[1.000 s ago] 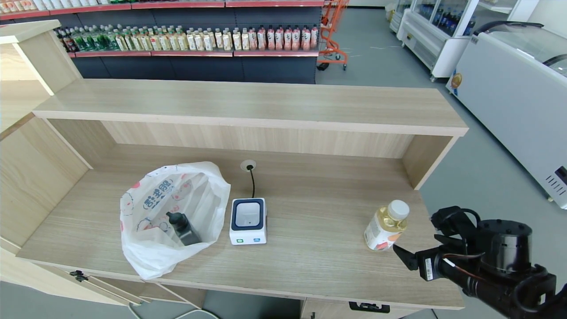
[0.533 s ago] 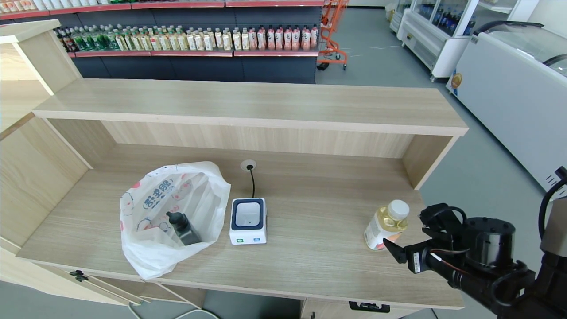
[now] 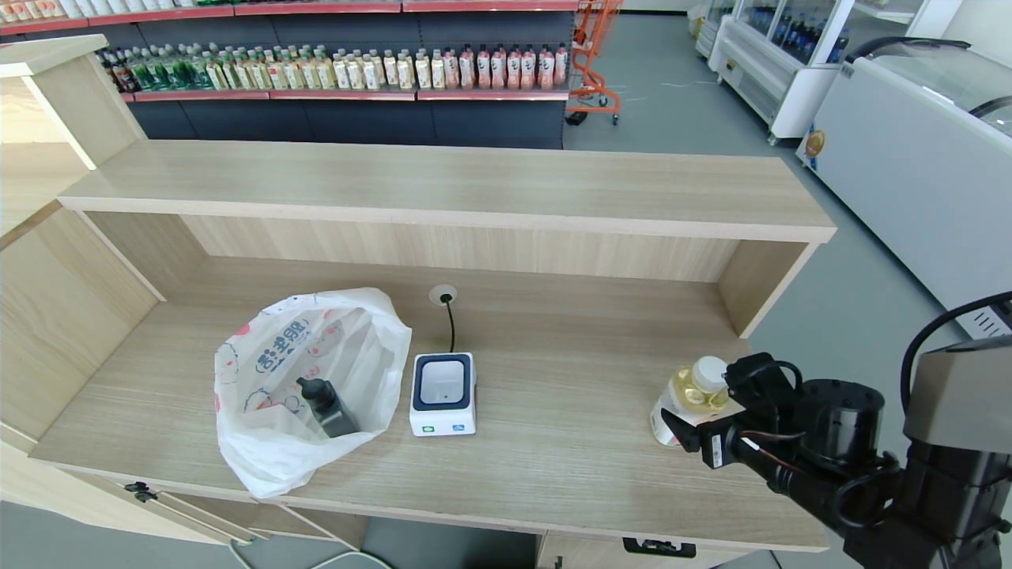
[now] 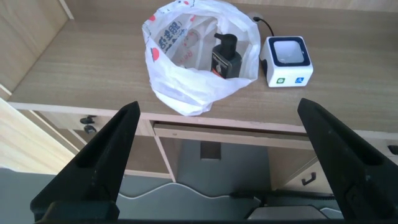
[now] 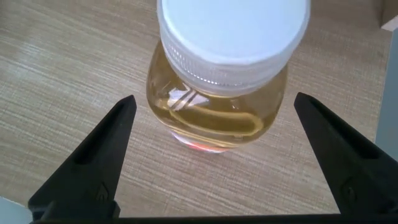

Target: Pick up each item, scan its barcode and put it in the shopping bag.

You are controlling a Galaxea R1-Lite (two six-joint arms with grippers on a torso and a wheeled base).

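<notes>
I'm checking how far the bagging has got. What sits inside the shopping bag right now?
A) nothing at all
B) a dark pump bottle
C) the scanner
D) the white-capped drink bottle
B: a dark pump bottle stands inside the open shopping bag, while the white-capped drink bottle is out on the counter and the scanner sits beside the bag.
</notes>
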